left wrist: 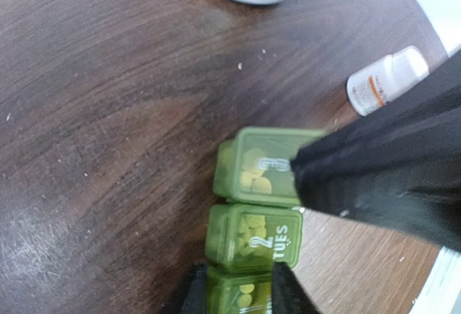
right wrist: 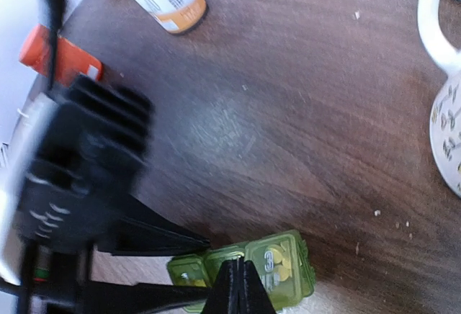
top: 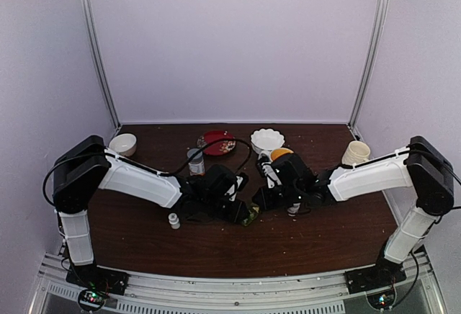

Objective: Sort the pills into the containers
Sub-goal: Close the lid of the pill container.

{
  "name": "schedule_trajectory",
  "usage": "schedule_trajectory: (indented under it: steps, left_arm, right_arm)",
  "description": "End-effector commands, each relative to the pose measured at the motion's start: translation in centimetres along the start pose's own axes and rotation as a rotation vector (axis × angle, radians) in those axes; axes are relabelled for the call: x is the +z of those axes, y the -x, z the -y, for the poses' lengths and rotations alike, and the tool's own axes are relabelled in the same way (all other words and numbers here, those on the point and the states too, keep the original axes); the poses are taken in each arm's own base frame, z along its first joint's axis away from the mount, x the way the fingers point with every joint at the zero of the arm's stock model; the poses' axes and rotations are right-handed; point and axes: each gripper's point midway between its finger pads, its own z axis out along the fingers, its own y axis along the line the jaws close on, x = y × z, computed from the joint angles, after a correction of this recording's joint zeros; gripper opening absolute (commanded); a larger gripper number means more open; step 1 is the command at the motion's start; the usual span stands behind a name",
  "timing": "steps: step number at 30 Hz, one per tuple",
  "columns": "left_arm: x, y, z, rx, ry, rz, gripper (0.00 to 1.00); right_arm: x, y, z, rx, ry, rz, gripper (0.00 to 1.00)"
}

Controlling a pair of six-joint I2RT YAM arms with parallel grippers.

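Pills (left wrist: 248, 231) are seen as pale discs through the shut green lids of the pill box (left wrist: 241, 209), which lies near the middle of the counter (left wrist: 108, 112). In the top view a small white bottle (top: 173, 220) is stood upright at 9 o'clock of the box, apart from it. The left pincer (left wrist: 239, 296) is extended from 9 o'clock and is clamped on the end compartment (left wrist: 243, 285), one finger (left wrist: 193, 294) pressed against each long side. Next to it, the compartment marked 2 TUES (left wrist: 281, 238) is left uncovered. The compartment marked 3 (left wrist: 252, 166) is partly hidden by the right pincer (right wrist: 238, 285), which is extended from 3 o'clock with its fingers pressed together; whether the tip touches that lid cannot be told. A second white bottle (left wrist: 385, 78) is seen just beyond it, and a patterned mug (top: 281, 154) is set at 1 o'clock of the box.
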Motion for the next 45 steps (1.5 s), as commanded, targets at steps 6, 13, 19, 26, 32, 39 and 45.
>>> schedule_trajectory:
  steps: [6,13,19,26,32,39,45]
  left_arm:
    - [1.1,-1.6,-1.7,-0.015,0.039,-0.053,0.2]
    - [1.1,-1.9,-2.9,-0.059,0.063,-0.057,0.21]
    - [1.3,-1.9,-3.3,-0.076,0.072,-0.059,0.22]
    - [1.6,-1.9,-3.1,-0.065,0.06,-0.072,0.22]
    - [1.7,-1.9,-3.0,-0.062,0.056,-0.076,0.22]
    - [1.7,-2.0,-3.0,-0.06,0.054,-0.078,0.22]
    - [1.8,-2.1,-3.0,-0.061,0.053,-0.079,0.21]
  right_arm:
    - [1.5,-3.6,2.4,0.026,-0.039,-0.072,0.0]
    - [1.9,-4.4,2.8,0.032,-0.042,-0.084,0.0]
    - [1.4,-3.6,2.9,0.017,-0.064,-0.066,0.0]
    - [-0.6,-0.8,2.0,-0.031,-0.067,0.02,0.0]
    - [-1.8,1.2,1.4,-0.067,-0.078,0.066,0.0]
    - [0.7,-1.8,2.9,-0.05,-0.111,-0.041,0.0]
    - [1.7,-4.5,4.4,-0.02,-0.135,-0.095,0.0]
